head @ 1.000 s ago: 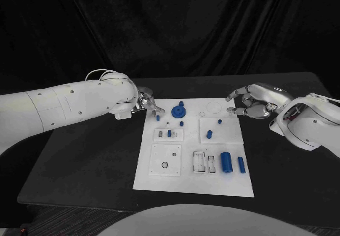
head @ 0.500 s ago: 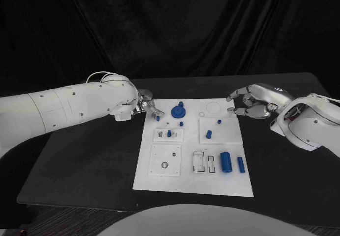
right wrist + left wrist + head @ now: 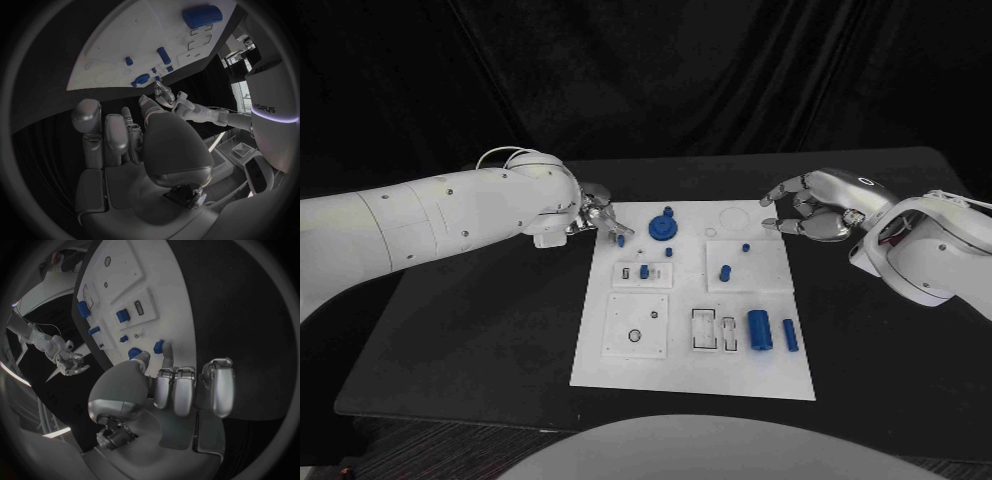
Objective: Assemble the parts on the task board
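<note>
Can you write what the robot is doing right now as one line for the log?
left hand: at small blue peg on board's far left corner | right hand: empty, fingers curled, off board's far right edge

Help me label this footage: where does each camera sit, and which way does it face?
Head view: on the robot's head, looking down at the task board; both arms show, with left hand and right hand.
Left wrist view: behind the left hand, facing the board.
Right wrist view: behind the right hand, facing the board.
Shared: all see the board; each wrist view catches the opposite hand.
</note>
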Action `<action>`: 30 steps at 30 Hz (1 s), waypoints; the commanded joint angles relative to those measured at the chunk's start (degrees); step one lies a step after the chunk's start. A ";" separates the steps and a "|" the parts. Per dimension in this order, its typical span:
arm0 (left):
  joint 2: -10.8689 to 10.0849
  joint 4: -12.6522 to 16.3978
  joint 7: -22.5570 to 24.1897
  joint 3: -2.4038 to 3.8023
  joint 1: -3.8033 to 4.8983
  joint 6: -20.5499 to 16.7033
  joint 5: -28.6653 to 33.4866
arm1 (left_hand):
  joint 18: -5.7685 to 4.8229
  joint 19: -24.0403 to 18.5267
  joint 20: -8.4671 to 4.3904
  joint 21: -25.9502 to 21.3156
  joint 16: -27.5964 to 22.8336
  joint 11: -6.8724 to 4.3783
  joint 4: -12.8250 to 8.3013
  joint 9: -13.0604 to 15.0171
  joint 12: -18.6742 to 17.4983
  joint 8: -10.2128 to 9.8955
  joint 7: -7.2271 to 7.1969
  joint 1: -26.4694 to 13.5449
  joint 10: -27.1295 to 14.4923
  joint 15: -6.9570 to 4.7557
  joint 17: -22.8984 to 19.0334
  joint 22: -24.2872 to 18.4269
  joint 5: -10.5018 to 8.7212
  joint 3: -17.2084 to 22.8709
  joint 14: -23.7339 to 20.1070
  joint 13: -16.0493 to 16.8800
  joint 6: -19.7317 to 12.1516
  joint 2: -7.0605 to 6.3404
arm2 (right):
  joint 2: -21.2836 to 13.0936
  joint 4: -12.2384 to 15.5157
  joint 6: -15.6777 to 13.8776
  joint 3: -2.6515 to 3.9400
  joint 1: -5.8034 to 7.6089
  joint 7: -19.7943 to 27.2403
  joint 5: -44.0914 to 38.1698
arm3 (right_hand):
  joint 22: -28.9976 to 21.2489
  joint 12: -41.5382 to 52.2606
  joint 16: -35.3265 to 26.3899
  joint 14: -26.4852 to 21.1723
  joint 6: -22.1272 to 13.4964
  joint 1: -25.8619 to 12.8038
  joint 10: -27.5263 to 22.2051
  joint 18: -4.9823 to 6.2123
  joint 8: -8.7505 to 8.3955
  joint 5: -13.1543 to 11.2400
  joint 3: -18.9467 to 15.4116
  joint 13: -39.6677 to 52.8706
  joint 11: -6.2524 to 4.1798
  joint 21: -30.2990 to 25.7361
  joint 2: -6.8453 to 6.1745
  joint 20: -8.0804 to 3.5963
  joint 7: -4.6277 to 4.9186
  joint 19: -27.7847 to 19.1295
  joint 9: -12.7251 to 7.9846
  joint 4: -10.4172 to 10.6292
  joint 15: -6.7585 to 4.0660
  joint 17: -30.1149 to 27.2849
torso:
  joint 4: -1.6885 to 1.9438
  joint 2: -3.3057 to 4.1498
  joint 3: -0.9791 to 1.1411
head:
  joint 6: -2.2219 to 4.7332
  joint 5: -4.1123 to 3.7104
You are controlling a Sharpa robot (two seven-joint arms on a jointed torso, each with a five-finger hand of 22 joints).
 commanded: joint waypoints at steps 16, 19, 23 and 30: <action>0.53 -0.45 1.16 0.05 -0.16 1.85 0.08 | 0.08 -0.49 0.19 -0.47 0.15 0.09 -3.11 1.42 0.20 0.86 -0.29 3.89 6.01 0.40 15.09 9.52 3.79 0.90 5.95 14.93 0.17 0.31 | 0.12 -0.22 0.46 0.04 -0.20 -0.03 -0.04 | 4.57 -0.30 -0.18 1.30 0.34 -0.15 -0.24 0.49 -0.34 0.33 0.08 3.84 0.04 -0.03 0.04 0.09 -0.02 -0.07 -0.06 -0.15 0.24 -0.14 | 0.04 0.05 0.01 | -0.01 -0.13; 0.59 -0.54 1.11 0.05 -0.20 2.02 0.08 | 0.08 -0.49 0.19 -0.47 0.15 0.09 -3.11 1.42 0.20 0.86 -0.29 3.89 6.01 0.40 15.09 9.52 3.79 0.90 5.95 14.93 0.17 0.31 | 0.13 -0.28 0.47 0.04 -0.29 -0.04 -0.04 | 4.57 -0.30 -0.18 1.30 0.34 -0.15 -0.24 0.49 -0.34 0.33 0.08 3.84 0.04 -0.03 0.04 0.09 -0.02 -0.07 -0.06 -0.15 0.24 -0.14 | 0.04 0.04 -0.01 | -0.01 -0.19; 0.63 -0.63 1.02 0.05 -0.29 2.21 0.09 | 0.11 -0.56 0.19 -0.55 0.15 0.09 -3.16 1.45 0.20 0.87 -0.29 3.92 6.01 0.39 15.09 9.47 3.85 0.92 5.95 14.93 0.15 0.31 | 0.15 -0.37 0.49 0.04 -0.47 -0.05 -0.04 | 4.57 -0.30 -0.18 1.30 0.34 -0.15 -0.24 0.49 -0.34 0.33 0.08 3.84 0.04 -0.03 0.04 0.09 -0.02 -0.07 -0.06 -0.15 0.24 -0.14 | 0.03 0.04 0.00 | -0.01 -0.20; 0.70 -0.73 1.03 0.05 -0.36 2.35 0.09 | 0.13 -0.63 0.18 -0.63 0.15 0.08 -3.27 1.54 0.20 0.91 -0.31 4.02 6.01 0.39 15.09 9.44 3.96 0.98 5.95 14.93 0.17 0.38 | 0.21 -0.50 0.57 0.04 -0.59 -0.04 -0.03 | 4.55 -0.33 -0.21 1.31 0.37 -0.09 -0.24 0.51 -0.35 0.37 0.18 3.80 0.06 -0.16 0.10 0.09 -0.02 -0.07 -0.10 -0.23 0.24 -0.17 | 0.01 0.05 -0.01 | -0.01 -0.44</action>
